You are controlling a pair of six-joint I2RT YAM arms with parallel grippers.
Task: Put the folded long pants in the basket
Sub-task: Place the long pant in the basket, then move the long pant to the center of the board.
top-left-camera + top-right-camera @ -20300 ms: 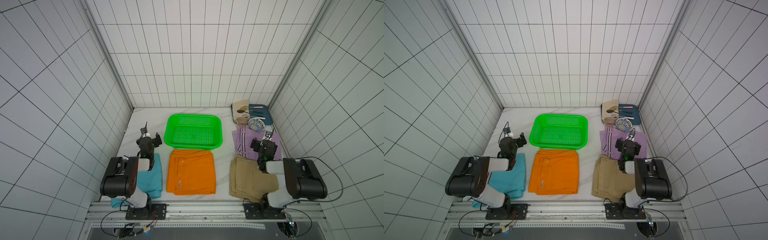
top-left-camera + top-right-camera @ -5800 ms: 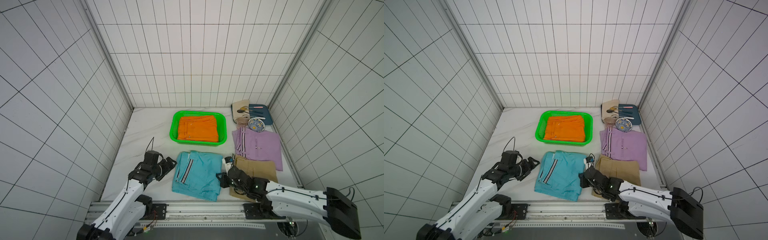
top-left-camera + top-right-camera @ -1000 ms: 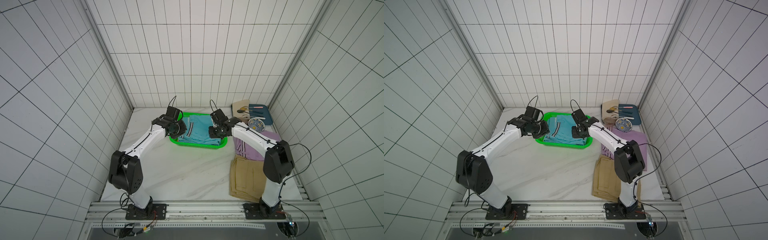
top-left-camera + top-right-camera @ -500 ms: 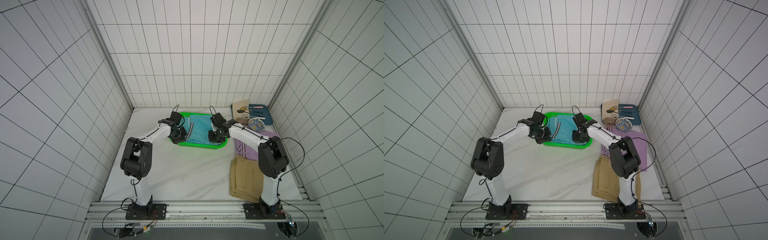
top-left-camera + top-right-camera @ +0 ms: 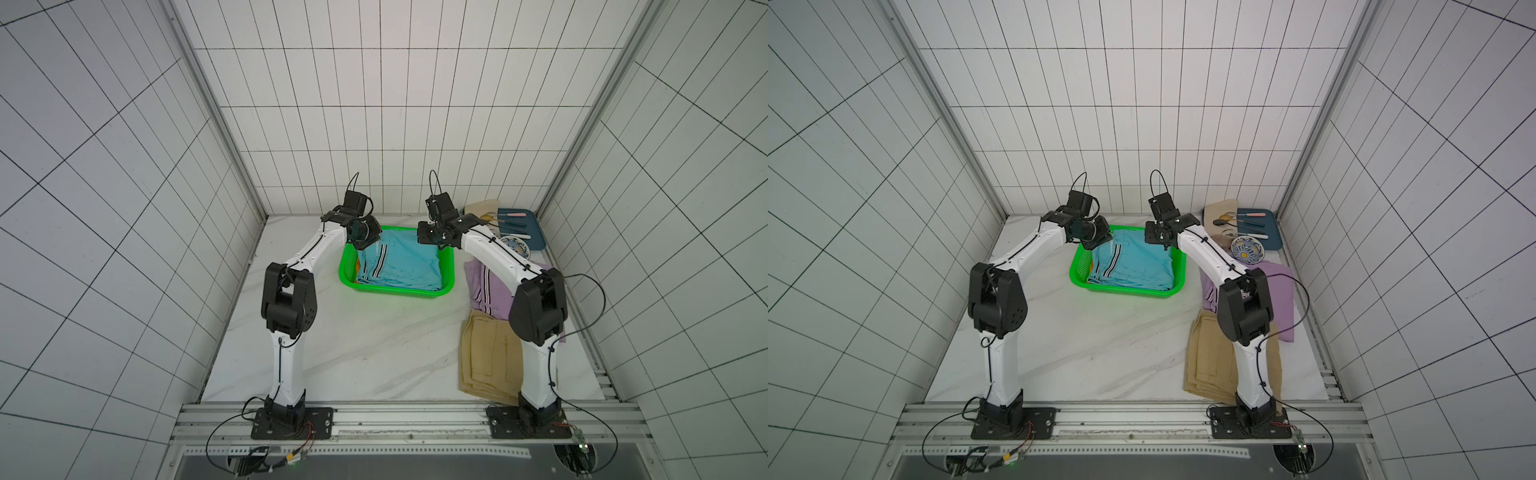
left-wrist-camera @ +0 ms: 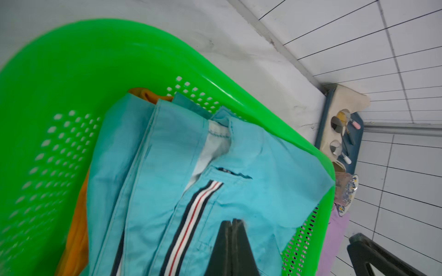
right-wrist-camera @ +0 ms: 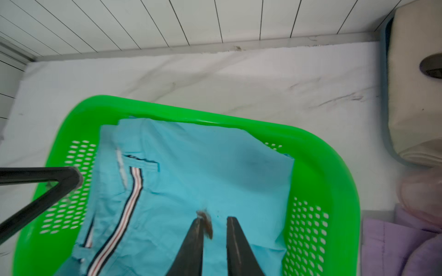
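Note:
The green basket (image 5: 395,292) stands at the back middle of the table. The teal blue folded pants (image 5: 403,266) lie in it on top of the orange pair, of which an edge (image 6: 79,215) shows. My left gripper (image 6: 232,221) is shut and empty, just above the teal cloth at the basket's far left corner (image 5: 365,241). Over the far right corner (image 5: 436,243), my right gripper (image 7: 215,218) stands slightly open with nothing between its fingers. The lilac pants (image 5: 494,286) and the tan pants (image 5: 486,361) lie on the table at the right, partly behind the right arm.
A dark blue tray (image 5: 536,237) with a cream cloth (image 5: 482,207) and cutlery sits in the back right corner, and a patterned small plate (image 5: 515,249) lies in front of it. Tiled walls close in the table on three sides.
Both grippers have risen from the basket's inside towards its far corners. The teal pants now lie loose in the basket.

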